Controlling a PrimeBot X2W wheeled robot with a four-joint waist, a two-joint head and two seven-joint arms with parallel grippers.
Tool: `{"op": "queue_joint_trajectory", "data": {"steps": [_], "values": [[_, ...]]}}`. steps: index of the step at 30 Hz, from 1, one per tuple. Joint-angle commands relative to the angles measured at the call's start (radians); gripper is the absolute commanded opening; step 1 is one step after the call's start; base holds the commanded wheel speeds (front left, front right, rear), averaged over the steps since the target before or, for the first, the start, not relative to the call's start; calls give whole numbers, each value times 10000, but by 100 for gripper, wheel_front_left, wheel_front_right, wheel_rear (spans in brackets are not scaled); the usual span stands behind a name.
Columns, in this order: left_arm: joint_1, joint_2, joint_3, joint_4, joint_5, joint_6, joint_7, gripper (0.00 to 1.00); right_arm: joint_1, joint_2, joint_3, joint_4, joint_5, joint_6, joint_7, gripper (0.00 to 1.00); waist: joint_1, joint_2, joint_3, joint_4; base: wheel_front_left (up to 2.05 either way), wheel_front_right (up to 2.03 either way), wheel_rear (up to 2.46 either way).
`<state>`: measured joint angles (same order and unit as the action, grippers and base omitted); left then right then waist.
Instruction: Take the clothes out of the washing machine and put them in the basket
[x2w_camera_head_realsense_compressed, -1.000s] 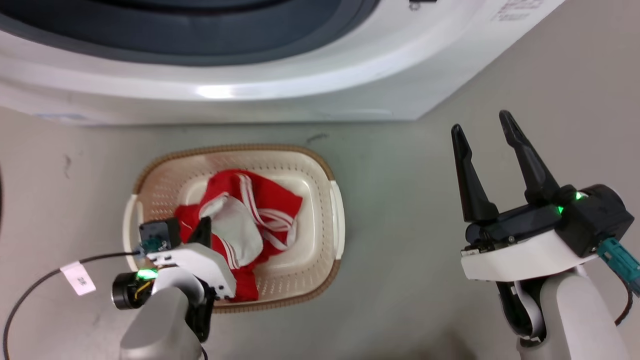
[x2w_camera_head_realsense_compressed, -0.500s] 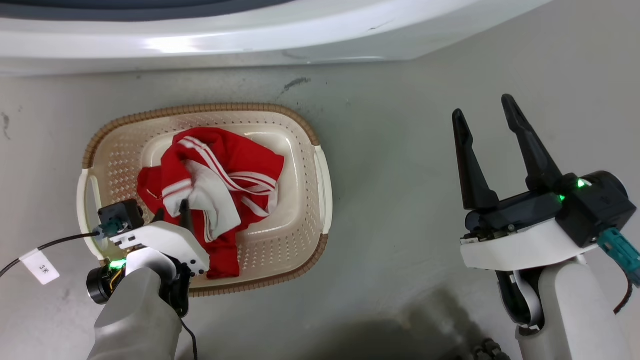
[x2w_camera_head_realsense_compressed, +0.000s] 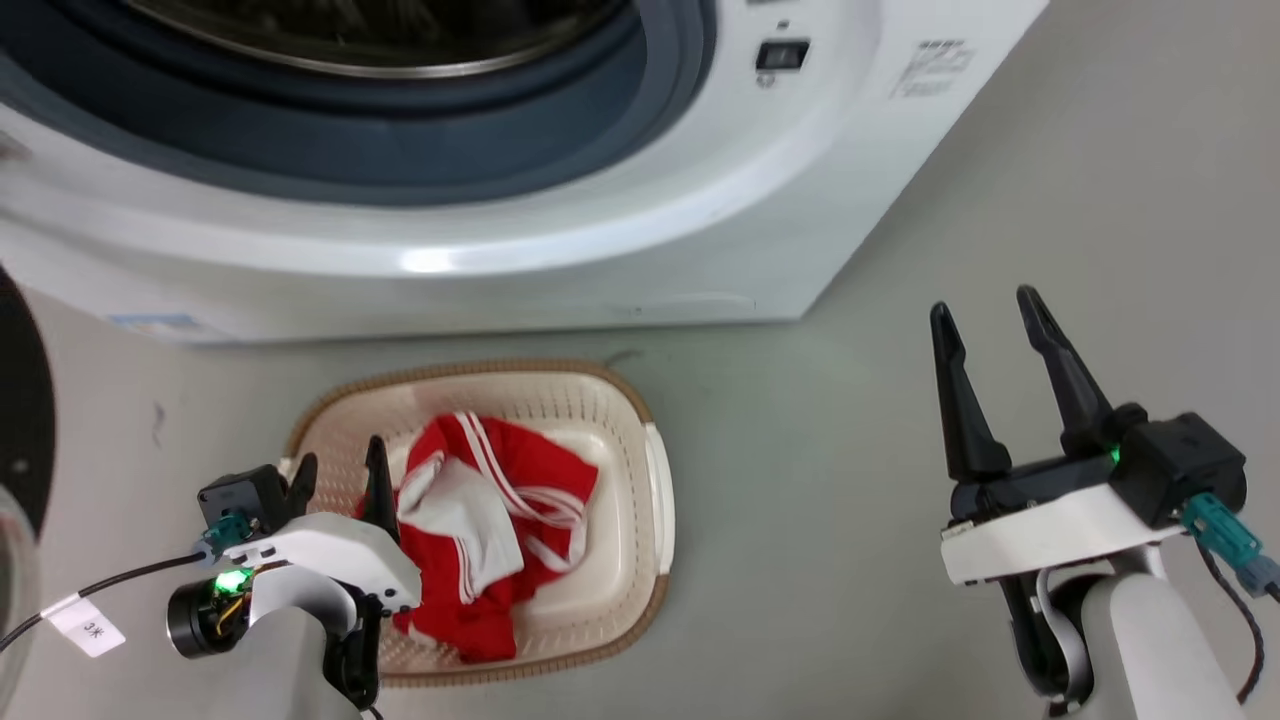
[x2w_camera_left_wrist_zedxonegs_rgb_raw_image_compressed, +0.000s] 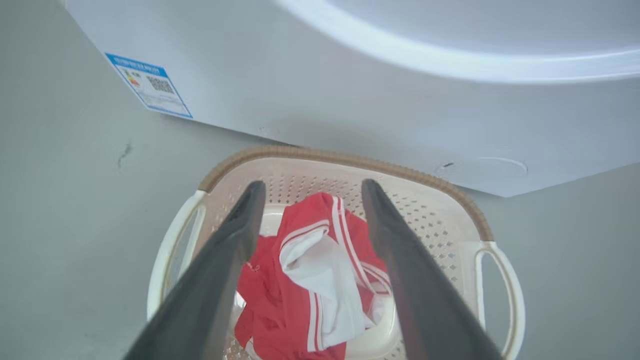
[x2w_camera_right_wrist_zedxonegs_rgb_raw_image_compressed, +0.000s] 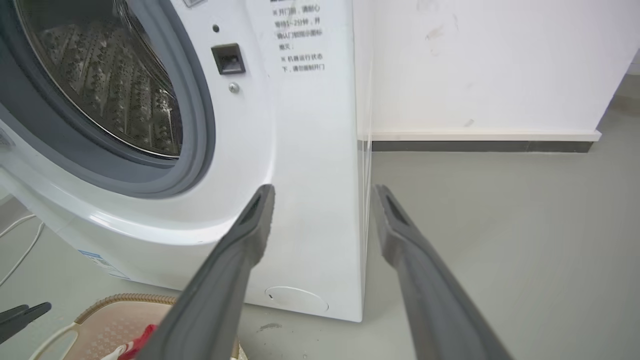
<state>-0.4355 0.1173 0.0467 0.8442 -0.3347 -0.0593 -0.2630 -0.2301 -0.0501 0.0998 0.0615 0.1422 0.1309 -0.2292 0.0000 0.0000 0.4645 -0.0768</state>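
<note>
The red clothes (x2w_camera_head_realsense_compressed: 500, 520) with white stripes lie heaped in the cream basket (x2w_camera_head_realsense_compressed: 655, 520) on the floor before the washing machine (x2w_camera_head_realsense_compressed: 600, 250). My left gripper (x2w_camera_head_realsense_compressed: 340, 470) hovers open over the basket's left side, above the clothes (x2w_camera_left_wrist_zedxonegs_rgb_raw_image_compressed: 310, 280), holding nothing. The basket (x2w_camera_left_wrist_zedxonegs_rgb_raw_image_compressed: 450, 225) sits under its fingers (x2w_camera_left_wrist_zedxonegs_rgb_raw_image_compressed: 230, 250). My right gripper (x2w_camera_head_realsense_compressed: 985, 320) is open and empty over bare floor to the right. The right wrist view shows the washing machine (x2w_camera_right_wrist_zedxonegs_rgb_raw_image_compressed: 300, 150) with its steel drum (x2w_camera_right_wrist_zedxonegs_rgb_raw_image_compressed: 115, 80), and a corner of the basket (x2w_camera_right_wrist_zedxonegs_rgb_raw_image_compressed: 120, 320).
The machine's black-rimmed door (x2w_camera_head_realsense_compressed: 25, 400) stands open at the far left. A white wall with a dark skirting (x2w_camera_right_wrist_zedxonegs_rgb_raw_image_compressed: 475, 146) runs behind the machine. A cable with a white tag (x2w_camera_head_realsense_compressed: 85, 630) trails from my left wrist. Grey floor (x2w_camera_head_realsense_compressed: 820, 480) spreads to the right.
The head camera has tilted up, so the machine's drum opening now shows. My left gripper has risen off the clothes, fingers now apart above the basket. The right gripper keeps its pose.
</note>
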Motion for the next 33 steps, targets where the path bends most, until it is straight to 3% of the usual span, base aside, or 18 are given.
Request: {"op": "queue_joint_trajectory", "data": {"steps": [1, 10, 18, 24, 33], "values": [[230, -58, 63, -416, 252, -33, -24, 100, 229, 1, -57, 64, 1, -3, -8, 100, 0, 0, -1231, 106, 0, 0, 0], [1186, -479, 57, -3261, 1441, -28, -24, 100, 1044, 1, -674, 6, -230, -3, 172, 100, 0, 0, -2595, 287, 0, 0, 0], [2016, -349, -167, -5692, 2447, 108, -24, 100, 1680, 1, -979, -325, -447, -3, 432, 100, 0, 0, -3434, 358, 0, 0, 0], [3104, -192, -345, -6758, 2977, 387, -15, 100, 2243, 0, -1082, -536, -601, -5, 651, 100, 0, 0, -4024, 458, 0, 0, 0], [4464, -186, -269, -7421, 2678, 457, 374, 100, 3004, 1, -1068, -857, -545, -3, 992, 100, 0, 0, -4542, 448, 0, 0, 0]]}}
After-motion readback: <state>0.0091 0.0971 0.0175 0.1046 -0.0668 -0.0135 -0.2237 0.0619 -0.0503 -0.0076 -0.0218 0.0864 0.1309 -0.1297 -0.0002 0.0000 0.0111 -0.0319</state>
